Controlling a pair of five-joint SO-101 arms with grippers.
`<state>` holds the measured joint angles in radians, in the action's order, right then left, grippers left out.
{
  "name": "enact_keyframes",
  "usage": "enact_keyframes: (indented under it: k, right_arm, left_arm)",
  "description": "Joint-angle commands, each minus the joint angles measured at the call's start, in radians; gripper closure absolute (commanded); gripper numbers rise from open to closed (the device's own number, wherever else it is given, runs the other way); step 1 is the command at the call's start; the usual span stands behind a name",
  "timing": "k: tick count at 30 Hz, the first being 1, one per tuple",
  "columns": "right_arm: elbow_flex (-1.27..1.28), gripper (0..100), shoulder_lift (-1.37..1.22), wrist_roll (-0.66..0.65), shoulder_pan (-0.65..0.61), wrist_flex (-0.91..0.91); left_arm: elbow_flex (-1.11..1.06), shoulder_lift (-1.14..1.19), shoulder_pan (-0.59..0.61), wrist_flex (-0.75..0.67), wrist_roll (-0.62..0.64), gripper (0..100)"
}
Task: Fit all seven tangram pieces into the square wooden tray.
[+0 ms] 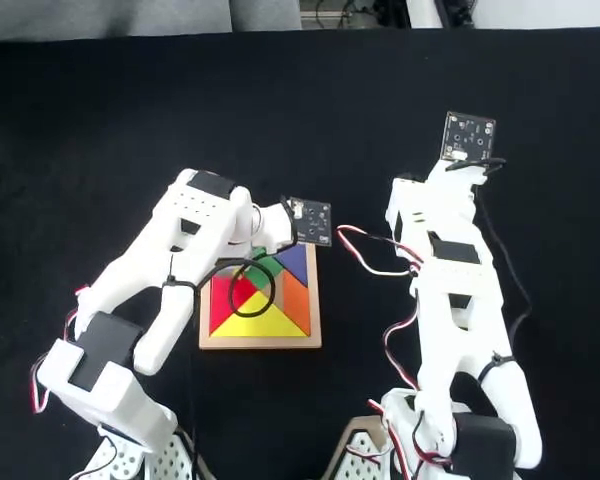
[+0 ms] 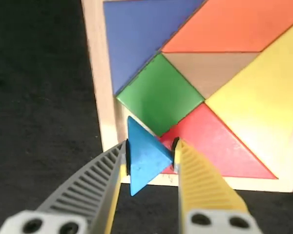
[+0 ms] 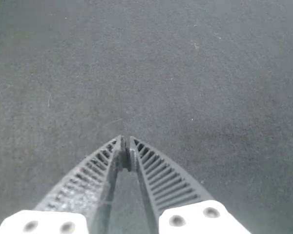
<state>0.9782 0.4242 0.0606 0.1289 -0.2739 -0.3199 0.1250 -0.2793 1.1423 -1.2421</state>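
black cloth (image 1: pixel 80 120) covers the whole table. the square wooden tray (image 1: pixel 260 343) sits mid-table with a yellow triangle (image 1: pixel 260 322), red triangle (image 1: pixel 223 300), orange piece (image 1: pixel 296 295), dark blue triangle (image 1: pixel 294 260) and green square (image 1: pixel 267 266) lying flat in it. the left wrist view picks out a bare wood triangular gap (image 2: pixel 212 70) between green, orange and yellow. the left gripper (image 2: pixel 151 146) is clamped on a small blue triangle (image 2: pixel 141 165), over the tray's rim beside red and green. in the high view the left arm (image 1: pixel 180 260) and a black cable loop (image 1: pixel 252 283) cover part of the tray. the right gripper (image 3: pixel 126 148) is pinched closed on nothing, over bare cloth.
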Motion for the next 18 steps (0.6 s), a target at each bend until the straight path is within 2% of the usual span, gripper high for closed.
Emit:
enact_keyframes:
  k: [1, 7, 13, 18]
  right_arm:
    - [-0.01, 98.4, 0.005, -0.009, -0.011, 0.017]
    - [-0.01, 98.4, 0.005, -0.009, -0.011, 0.017]
    - [-0.01, 98.4, 0.005, -0.009, -0.011, 0.015]
    - [-0.01, 98.4, 0.005, -0.009, -0.011, 0.015]
  left_arm:
    - [0.05, -0.003, -0.008, -0.009, -0.005, 85]
    - [0.048, -0.003, 0.002, -0.009, 0.006, 85]
    - [0.051, -0.003, 0.002, -0.011, 0.034, 68]
    - [0.051, -0.011, 0.002, -0.014, 0.034, 69]
